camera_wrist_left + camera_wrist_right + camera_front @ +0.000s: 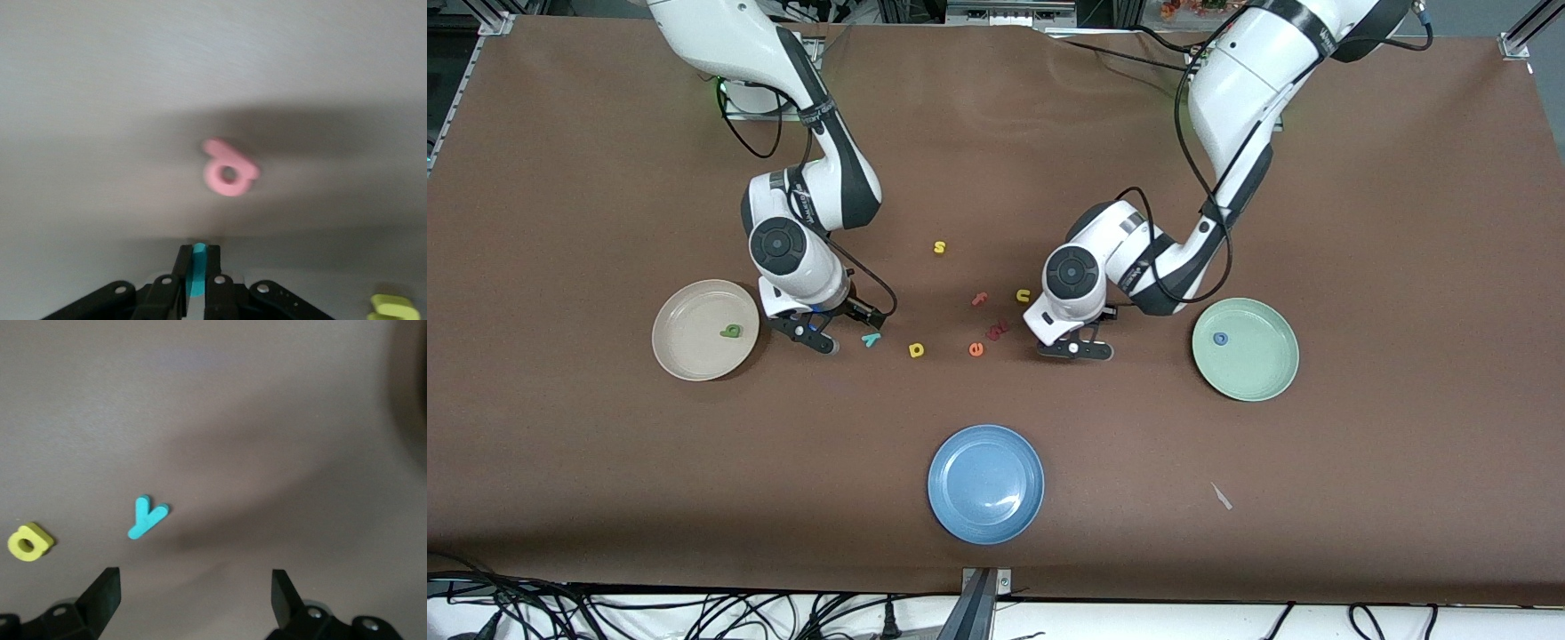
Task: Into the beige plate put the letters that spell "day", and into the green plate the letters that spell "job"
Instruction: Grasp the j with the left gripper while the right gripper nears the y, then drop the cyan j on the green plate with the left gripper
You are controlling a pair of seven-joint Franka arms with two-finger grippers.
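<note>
Plate of cream beige (680,356) sits mid-height toward the right arm's end of the counter, the green a (731,332) in it. Beside it the right claw (815,338) hangs low with fingers apart, just by the teal y (871,339); the yellow d (916,350) lies next along. At mid-frame is the pink b (999,328). The left claw (1076,349) is clamped on the teal j (198,270). The green plate (1254,382) holds the blue o (1220,339).
</note>
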